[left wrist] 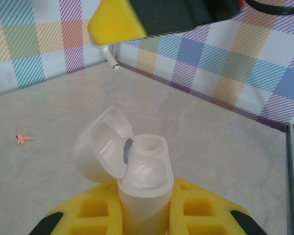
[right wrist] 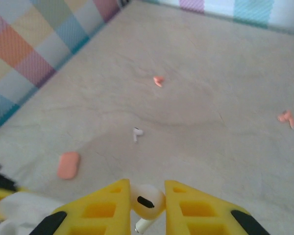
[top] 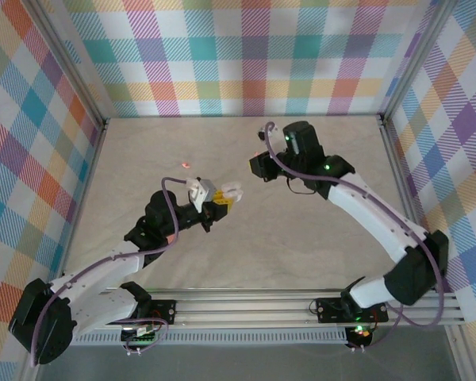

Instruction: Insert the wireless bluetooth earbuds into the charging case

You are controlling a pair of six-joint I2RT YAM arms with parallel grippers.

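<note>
My left gripper (left wrist: 146, 208) is shut on the base of a white charging case (left wrist: 146, 188), held upright with its lid (left wrist: 102, 147) swung open to the left. Its far socket (left wrist: 150, 145) is hollow, and the near one shows a glossy rounded white hollow. My right gripper (right wrist: 147, 196) is shut on a white earbud (right wrist: 147, 201), stem pointing down. That gripper's yellow finger (left wrist: 116, 22) hangs above and beyond the case, with the earbud's stem (left wrist: 110, 58) poking out below it. From above, the left gripper (top: 220, 200) and right gripper (top: 258, 168) stand close together mid-table.
Loose on the table lie another white earbud (right wrist: 136, 133), two pink earbuds (right wrist: 158, 81) (right wrist: 285, 117) and a closed pink case (right wrist: 68, 164). One pink earbud (left wrist: 23, 139) lies left of the held case. Plaid walls (top: 246, 55) ring the table.
</note>
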